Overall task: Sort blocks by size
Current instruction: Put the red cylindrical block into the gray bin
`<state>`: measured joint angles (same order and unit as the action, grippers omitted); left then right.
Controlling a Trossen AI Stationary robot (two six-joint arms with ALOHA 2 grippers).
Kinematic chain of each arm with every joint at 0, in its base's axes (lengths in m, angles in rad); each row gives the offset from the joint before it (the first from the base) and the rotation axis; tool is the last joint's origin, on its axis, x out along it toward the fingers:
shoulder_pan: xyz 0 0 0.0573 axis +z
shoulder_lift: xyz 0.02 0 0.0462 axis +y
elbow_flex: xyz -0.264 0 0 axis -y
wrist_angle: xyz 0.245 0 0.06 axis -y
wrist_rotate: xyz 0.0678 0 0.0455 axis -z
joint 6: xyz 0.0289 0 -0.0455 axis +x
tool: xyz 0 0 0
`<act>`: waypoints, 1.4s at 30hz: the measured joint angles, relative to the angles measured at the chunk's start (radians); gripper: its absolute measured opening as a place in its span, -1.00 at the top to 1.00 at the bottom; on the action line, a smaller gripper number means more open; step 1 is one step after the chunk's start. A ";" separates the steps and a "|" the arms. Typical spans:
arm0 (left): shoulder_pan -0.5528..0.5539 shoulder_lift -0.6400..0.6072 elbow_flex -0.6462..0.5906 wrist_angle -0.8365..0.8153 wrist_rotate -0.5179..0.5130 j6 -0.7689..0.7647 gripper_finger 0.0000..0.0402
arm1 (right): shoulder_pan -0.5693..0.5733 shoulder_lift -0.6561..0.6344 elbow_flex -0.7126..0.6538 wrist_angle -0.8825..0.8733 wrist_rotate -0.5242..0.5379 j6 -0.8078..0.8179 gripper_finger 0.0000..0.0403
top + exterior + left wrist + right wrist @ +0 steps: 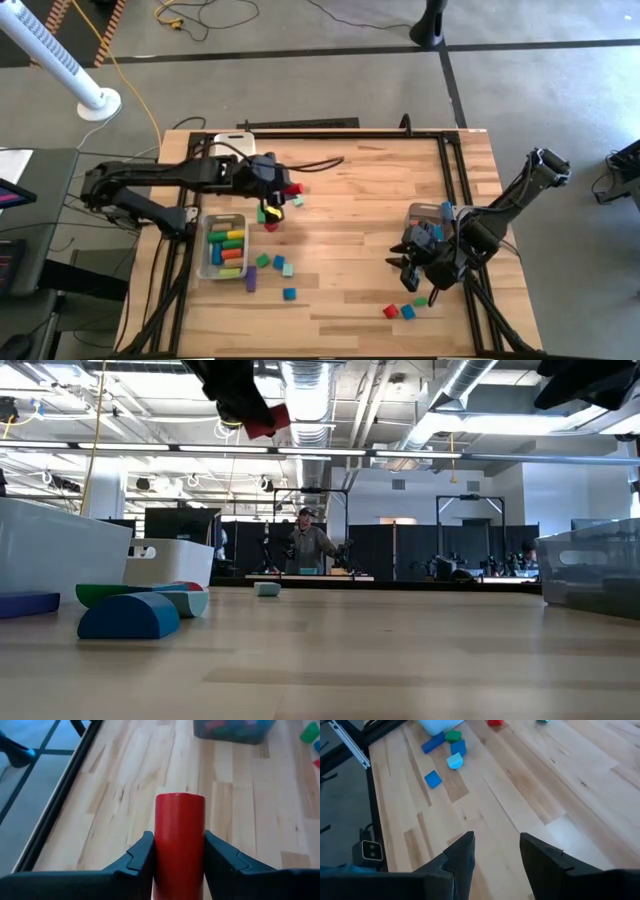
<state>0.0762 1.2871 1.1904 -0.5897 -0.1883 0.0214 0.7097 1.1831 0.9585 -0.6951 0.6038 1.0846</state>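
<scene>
**Above the table, a red cylinder rides in the left arm's grip**

Above the wooden table [360,210], clear of its surface, a red cylinder [179,840] sits pinched between the two dark fingers of the left gripper [283,189], the block standing out past the fingertips. Just below it on the boards lie a few loose blocks [270,213] in green, teal and red, and nearer the table's left edge a clear bin [222,245] already holds a mix of coloured pieces. More blocks, green, teal, blue and purple, lie scattered beside that bin. Across the table the right gripper [418,262] hangs well above the boards with its fingers spread and nothing between them, close to a second clear bin [428,214]; a red, a blue and a green block [405,310] rest near the front edge on that side. Judging from the hold, the smooth round cylinder could slip or swing if the arm moves sharply, and a release from this height could send it rolling away from the bin meant for it.
</scene>
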 joint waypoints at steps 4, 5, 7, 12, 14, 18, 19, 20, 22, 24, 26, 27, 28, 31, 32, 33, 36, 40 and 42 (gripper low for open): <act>-0.018 0.006 0.000 -0.018 0.001 0.016 0.40 | -0.002 0.000 0.000 -0.001 -0.002 -0.019 0.08; -0.019 0.007 0.000 -0.019 0.001 0.017 0.40 | -0.005 0.000 0.000 -0.001 -0.003 -0.020 0.08; -0.020 0.009 0.000 -0.024 0.000 0.018 0.40 | -0.008 0.000 0.000 -0.002 -0.004 -0.020 0.08; -0.020 0.008 0.000 -0.023 0.000 0.020 0.40 | -0.013 0.000 0.000 -0.001 -0.004 -0.020 0.08; -0.020 0.009 0.000 -0.029 0.000 0.020 0.40 | -0.013 0.000 0.000 0.000 -0.004 -0.015 0.08; -0.024 0.008 0.000 -0.053 -0.001 0.012 0.40 | -0.012 0.000 0.000 0.010 -0.005 -0.012 0.08; -0.024 0.008 0.000 -0.068 -0.001 0.005 0.40 | -0.012 0.000 0.000 0.013 -0.005 -0.012 0.08; -0.024 0.008 0.000 -0.087 -0.001 -0.008 0.40 | -0.012 0.000 0.000 0.016 -0.005 -0.012 0.08; -0.027 0.005 0.000 -0.154 0.000 -0.041 0.40 | -0.012 0.000 0.000 0.022 -0.006 -0.012 0.08; -0.034 0.002 0.000 -0.231 -0.001 -0.075 0.40 | -0.012 0.000 0.000 0.024 -0.006 -0.012 0.08; -0.047 -0.001 0.000 -0.306 -0.001 -0.113 0.40 | -0.012 0.000 0.000 0.024 -0.010 -0.012 0.08; -0.055 -0.002 0.000 -0.341 -0.001 -0.133 0.40 | -0.012 0.000 0.000 0.024 -0.013 -0.012 0.08; -0.063 -0.003 0.000 -0.375 -0.001 -0.154 0.40 | -0.012 0.000 0.000 0.024 -0.015 -0.012 0.08; -0.093 -0.016 0.000 -0.477 -0.001 -0.231 0.40 | -0.012 0.000 0.000 0.024 -0.029 -0.011 0.08; -0.102 -0.025 0.000 -0.504 -0.001 -0.262 0.40 | -0.012 0.000 0.000 0.024 -0.030 -0.011 0.08; -0.111 -0.036 0.000 -0.538 -0.001 -0.294 0.40 | -0.012 0.000 0.000 0.024 -0.030 -0.011 0.08; -0.137 -0.068 0.000 -0.616 -0.001 -0.409 0.40 | -0.012 0.000 0.000 0.025 -0.031 -0.011 0.08; -0.164 -0.128 0.000 -0.679 0.035 -0.555 0.40 | -0.012 0.000 0.000 0.025 -0.031 -0.009 0.08; -0.180 -0.146 0.000 -0.699 0.059 -0.619 0.40 | -0.012 0.000 0.000 0.024 -0.031 -0.009 0.08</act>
<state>-0.1041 1.1409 1.1900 -1.2891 -0.1297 -0.5973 0.6975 1.1831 0.9585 -0.6708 0.5728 1.0752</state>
